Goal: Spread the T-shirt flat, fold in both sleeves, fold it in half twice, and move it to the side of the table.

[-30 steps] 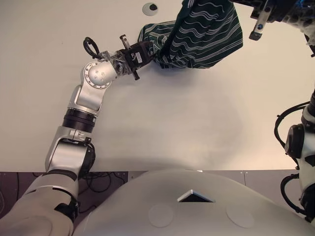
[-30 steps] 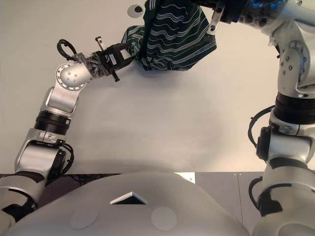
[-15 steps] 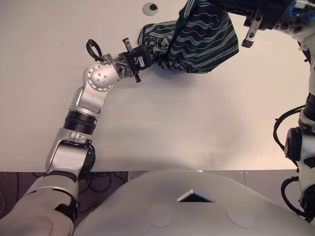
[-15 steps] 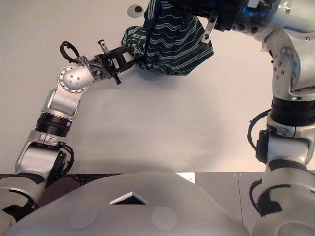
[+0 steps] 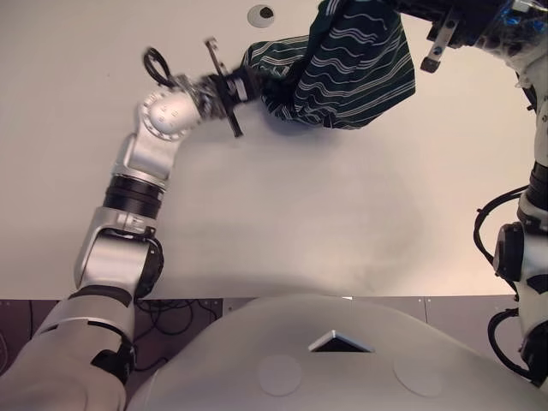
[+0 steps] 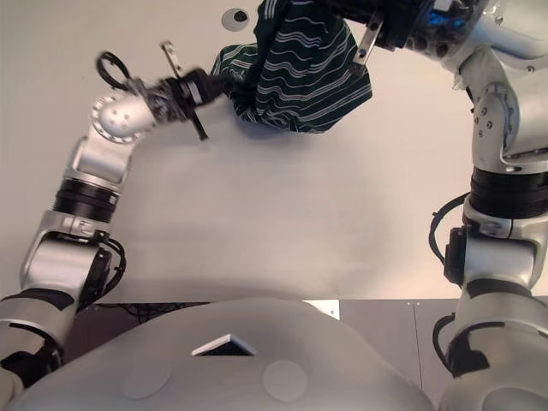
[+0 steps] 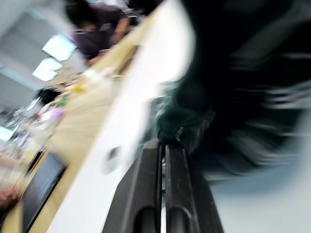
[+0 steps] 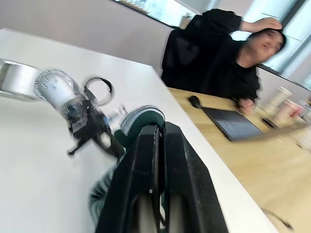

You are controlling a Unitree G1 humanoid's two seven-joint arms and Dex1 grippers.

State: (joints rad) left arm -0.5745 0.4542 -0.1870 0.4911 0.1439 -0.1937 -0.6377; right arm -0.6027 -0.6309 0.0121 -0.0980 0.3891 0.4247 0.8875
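T-shirt (image 5: 351, 68): dark green, thin white wavy stripes all over. Table (image 5: 300, 214): plain off-white, no pattern. My left gripper (image 7: 163, 143) and right gripper (image 8: 159, 127): both black. My left arm (image 5: 158, 128): silver shells, black bands at the joints. Black cable loop (image 5: 154, 64) at its wrist. Grommet (image 5: 261, 14) in the table: pale grey ring, dark centre. Desk (image 8: 252, 160) beyond the table, from my right wrist: tan wood. Floor panels (image 5: 26, 317) below the table edge: dark grey.
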